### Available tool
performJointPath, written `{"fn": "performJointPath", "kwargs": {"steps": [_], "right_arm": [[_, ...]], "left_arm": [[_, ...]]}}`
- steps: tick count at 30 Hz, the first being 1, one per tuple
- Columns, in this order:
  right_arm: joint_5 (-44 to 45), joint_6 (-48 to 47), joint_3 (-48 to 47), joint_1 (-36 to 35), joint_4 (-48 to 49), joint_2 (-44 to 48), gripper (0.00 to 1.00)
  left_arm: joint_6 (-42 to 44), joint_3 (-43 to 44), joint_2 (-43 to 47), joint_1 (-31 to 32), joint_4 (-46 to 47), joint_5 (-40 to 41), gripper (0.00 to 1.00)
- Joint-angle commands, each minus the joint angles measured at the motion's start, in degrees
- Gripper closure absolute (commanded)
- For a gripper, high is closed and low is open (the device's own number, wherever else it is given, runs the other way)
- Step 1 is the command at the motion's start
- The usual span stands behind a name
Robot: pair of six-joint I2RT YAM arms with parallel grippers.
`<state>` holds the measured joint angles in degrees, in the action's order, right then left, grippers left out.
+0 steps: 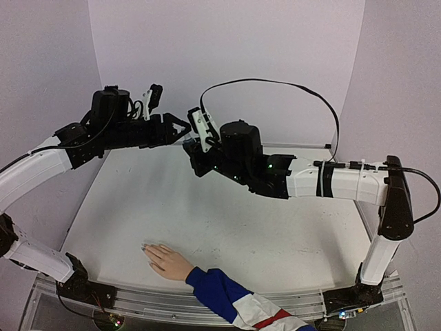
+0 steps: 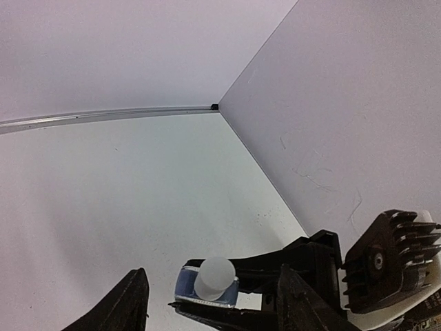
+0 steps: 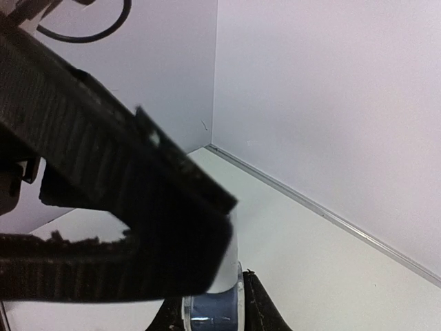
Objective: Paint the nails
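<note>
Jaws of the right gripper [image 3: 213,314] are pressed onto one small blue bottle [image 3: 207,303]. Jaws of the left gripper [image 2: 213,276] stand spread, one on either side of the bottle's single white cap [image 2: 217,272], clear of it. Both grippers meet over the far part of the table [image 1: 241,227]. One hand [image 1: 169,262] in one striped sleeve [image 1: 227,293] lies at the near edge, well apart. Its nails [image 1: 146,248] are too small to count.
</note>
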<state>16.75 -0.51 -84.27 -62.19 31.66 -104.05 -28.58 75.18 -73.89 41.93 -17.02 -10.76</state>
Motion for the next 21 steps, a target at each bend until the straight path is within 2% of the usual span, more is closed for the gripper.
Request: {"fn": "performJointPath", "kwargs": {"steps": [1,21], "right_arm": [[1.9,-0.9,-1.3,-0.4,5.4,2.3,1.0],[-3.3,-1.2,-1.6,-0.4,5.9,1.9,1.0]], "left_arm": [[-0.2,0.0,2.2,0.0,1.4,1.4,0.39],[0.0,1.8,-1.6,0.1,2.8,-3.6,0.78]]}}
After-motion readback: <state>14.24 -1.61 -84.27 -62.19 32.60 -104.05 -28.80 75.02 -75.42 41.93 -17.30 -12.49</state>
